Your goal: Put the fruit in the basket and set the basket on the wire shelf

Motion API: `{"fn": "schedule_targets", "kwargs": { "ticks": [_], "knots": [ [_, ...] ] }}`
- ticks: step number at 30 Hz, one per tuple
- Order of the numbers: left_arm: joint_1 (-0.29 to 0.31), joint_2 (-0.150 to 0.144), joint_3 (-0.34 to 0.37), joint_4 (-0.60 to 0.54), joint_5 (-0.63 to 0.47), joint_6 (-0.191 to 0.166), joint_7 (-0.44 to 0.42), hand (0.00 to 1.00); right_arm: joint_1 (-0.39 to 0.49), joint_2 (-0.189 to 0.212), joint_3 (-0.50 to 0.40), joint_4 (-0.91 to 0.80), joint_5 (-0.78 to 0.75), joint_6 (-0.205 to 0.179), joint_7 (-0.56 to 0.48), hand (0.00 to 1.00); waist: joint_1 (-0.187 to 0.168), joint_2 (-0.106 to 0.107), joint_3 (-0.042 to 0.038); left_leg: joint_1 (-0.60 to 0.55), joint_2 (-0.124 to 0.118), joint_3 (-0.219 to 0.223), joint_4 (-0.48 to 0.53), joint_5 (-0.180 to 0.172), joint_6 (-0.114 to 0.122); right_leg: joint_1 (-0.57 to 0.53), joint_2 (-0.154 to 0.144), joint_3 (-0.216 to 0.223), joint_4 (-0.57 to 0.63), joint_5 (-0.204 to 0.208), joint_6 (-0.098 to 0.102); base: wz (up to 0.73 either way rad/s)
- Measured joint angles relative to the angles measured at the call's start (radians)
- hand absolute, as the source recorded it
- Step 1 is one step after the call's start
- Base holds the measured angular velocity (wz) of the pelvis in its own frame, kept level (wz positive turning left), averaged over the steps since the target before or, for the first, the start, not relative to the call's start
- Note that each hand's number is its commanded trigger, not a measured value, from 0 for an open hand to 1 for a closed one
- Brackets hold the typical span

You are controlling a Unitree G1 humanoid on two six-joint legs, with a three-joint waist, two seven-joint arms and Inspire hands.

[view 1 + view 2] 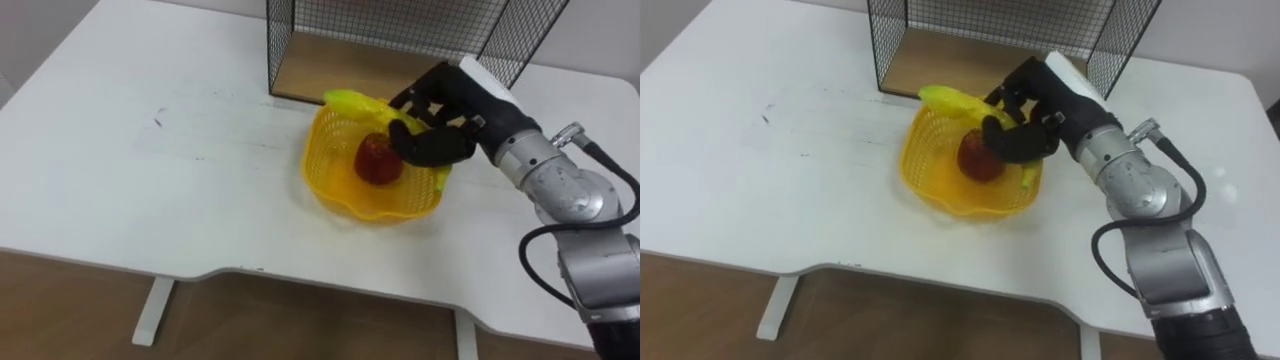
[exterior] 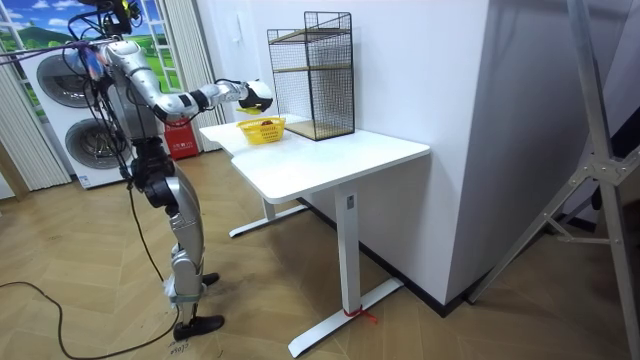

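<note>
Two fruits at the yellow basket [image 1: 370, 208]: a red apple [image 1: 378, 160] resting on the basket floor, and a banana [image 1: 350, 101] held above the basket. One banana end projects past the rim to the left and the other shows at the right rim. Middle hidden under the hand.

Right hand [image 1: 440, 130]: fingers curled round the middle of the banana, thumb close to the apple. Grasp closed, not released.

Basket position: on the white table [image 1: 150, 150], just in front of the open side of the wire shelf [image 1: 400, 30], not yet on its wooden bottom board [image 1: 330, 75].

Step in hand, as judged: loading the second fruit.

Next move, as judged:
- Lower the banana until fully inside the rim.
- Open the fingers and withdraw upward, clear of the lattice wall.
- Take the basket by its rim and lift it onto the board.

Appearance of the basket: shallow, open plastic lattice with a wavy, flared rim. Probably light and liable to slide or tip under a one-sided pull. Apple round and glossy, free to roll during the lift.

Robot stance, per the room view: upright at the table edge, right arm extended over the top.
</note>
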Motion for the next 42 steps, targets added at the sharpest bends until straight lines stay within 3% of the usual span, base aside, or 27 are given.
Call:
{"fn": "schedule_targets", "kwargs": {
  "ticks": [8,35,42],
  "knots": [
    [0.004,-0.001,-0.018,0.001,0.000,0.002,0.001,0.00,0.000,0.010,0.013,0.000,0.004,0.000,0.021,0.00,-0.004,0.011,0.0077,-0.005,0.000,-0.004,0.002,0.000,0.000,0.001,0.001,-0.003,0.005,0.000,0.000,0.00],
    [0.002,-0.002,-0.017,0.002,-0.006,0.021,0.007,0.00,0.010,0.024,0.013,0.010,0.005,0.010,0.025,0.00,-0.019,0.006,0.0029,-0.007,-0.002,-0.020,0.007,0.000,0.000,0.011,0.000,-0.024,0.001,0.000,-0.001,0.01],
    [0.009,-0.005,0.017,0.012,-0.123,-0.002,0.029,0.00,0.043,0.025,-0.037,0.003,0.063,0.002,-0.055,0.00,-0.021,0.011,0.0008,0.001,-0.001,-0.020,0.013,0.000,0.000,0.031,0.000,-0.040,-0.013,0.001,-0.001,0.04]
  ]
}}
